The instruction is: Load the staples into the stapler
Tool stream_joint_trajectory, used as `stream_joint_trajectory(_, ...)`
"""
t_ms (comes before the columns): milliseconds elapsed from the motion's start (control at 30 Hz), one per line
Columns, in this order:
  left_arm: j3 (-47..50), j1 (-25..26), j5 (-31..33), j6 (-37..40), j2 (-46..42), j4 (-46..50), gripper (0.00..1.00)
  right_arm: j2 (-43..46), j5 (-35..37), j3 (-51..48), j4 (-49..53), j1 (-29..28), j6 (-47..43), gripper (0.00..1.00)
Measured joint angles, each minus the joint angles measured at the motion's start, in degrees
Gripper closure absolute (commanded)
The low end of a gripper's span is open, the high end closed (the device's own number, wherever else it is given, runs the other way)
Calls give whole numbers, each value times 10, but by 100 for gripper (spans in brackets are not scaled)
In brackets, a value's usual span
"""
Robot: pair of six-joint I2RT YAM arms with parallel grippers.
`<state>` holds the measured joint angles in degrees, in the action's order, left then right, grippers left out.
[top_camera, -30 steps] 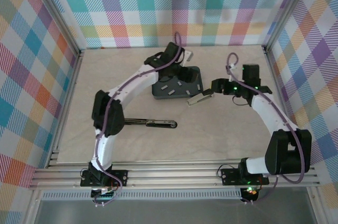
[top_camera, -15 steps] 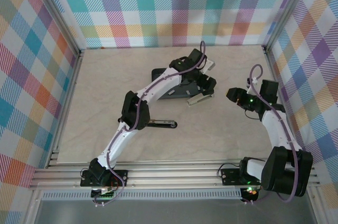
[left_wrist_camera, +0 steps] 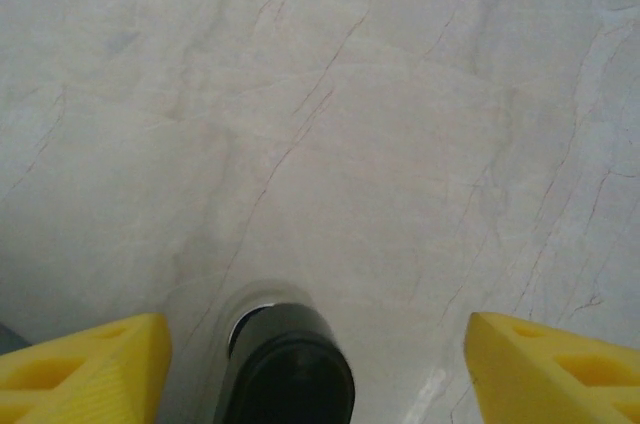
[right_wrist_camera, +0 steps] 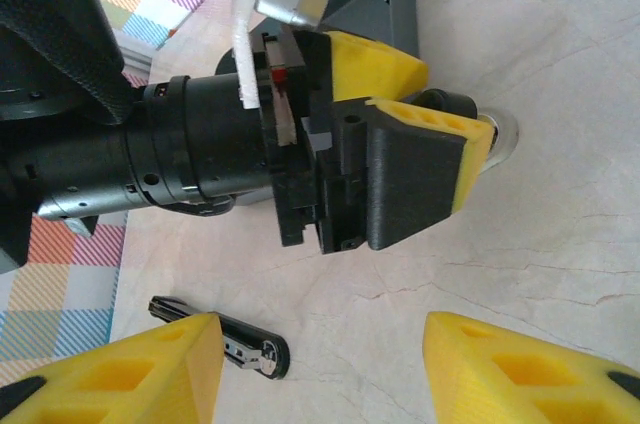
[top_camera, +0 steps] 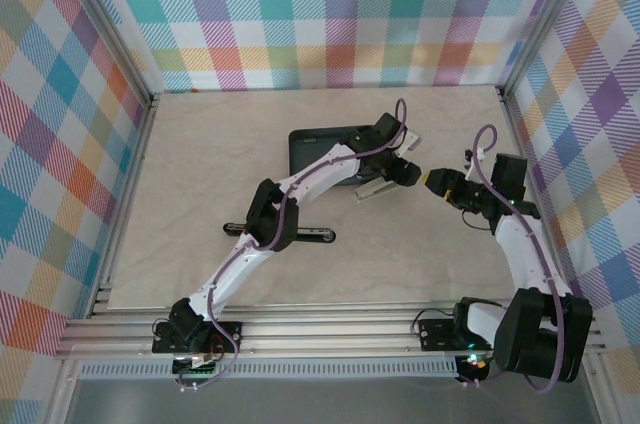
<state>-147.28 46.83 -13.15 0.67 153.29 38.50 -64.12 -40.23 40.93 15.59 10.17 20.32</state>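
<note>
left gripper (top_camera: 404, 172) hung with jaws spread wide astride the stapler (left_wrist_camera: 288, 376) on the desk (left_wrist_camera: 380, 144) (by the near right corner of the tray (top_camera: 305, 144)); right gripper (right_wrist_camera: 320, 329), jaws released too, faced it.

No legible text or markings.

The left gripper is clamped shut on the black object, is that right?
No, the left gripper is open. The left wrist view shows its fingers wide apart on either side of the black object, not clamped on it.
</note>
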Motion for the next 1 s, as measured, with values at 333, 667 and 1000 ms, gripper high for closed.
stream_joint_trajectory(333,0,10,20,24,5,5,47,10,-6,-3,3,0,-2,45)
stream_joint_trajectory(667,-3,17,28,52,8,5,86,15,-6,-5,3,0,-2,45)
stream_joint_trajectory(1000,-2,19,21,75,-19,45,100,35,3,-9,-3,0,-10,41)
